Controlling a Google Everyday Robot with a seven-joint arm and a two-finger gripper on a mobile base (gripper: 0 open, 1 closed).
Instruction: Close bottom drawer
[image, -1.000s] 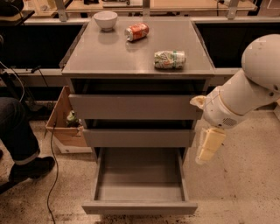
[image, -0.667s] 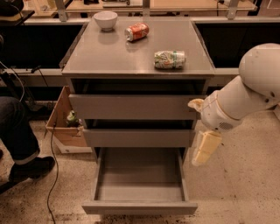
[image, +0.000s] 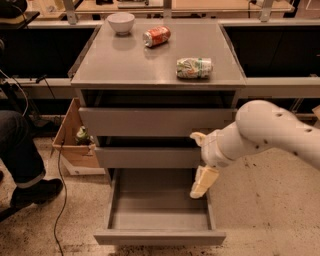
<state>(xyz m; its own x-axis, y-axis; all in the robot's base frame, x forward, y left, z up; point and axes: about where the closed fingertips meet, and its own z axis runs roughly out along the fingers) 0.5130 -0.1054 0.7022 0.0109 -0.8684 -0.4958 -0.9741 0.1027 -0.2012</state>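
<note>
The bottom drawer (image: 160, 237) of the grey cabinet is pulled far out toward me, and its deep grey tray looks empty. Above it are the middle drawer front (image: 147, 157) and the wider top drawer front (image: 155, 121), each slightly ajar. My gripper (image: 201, 176) comes in from the right on a white arm (image: 270, 131). It hangs pointing down over the right side of the open bottom drawer, just below the middle drawer's right end. It holds nothing that I can see.
On the cabinet top are a white bowl (image: 121, 22), a red can (image: 156, 36) on its side and a crushed green-white can (image: 194, 68). A cardboard box (image: 70, 147), a seated person's leg and shoe (image: 25, 170) and a floor cable (image: 59, 210) are to the left.
My arm and gripper have moved down and somewhat left, from beside the cabinet's right edge to over the open bottom drawer's right side. The drawers have not moved.
</note>
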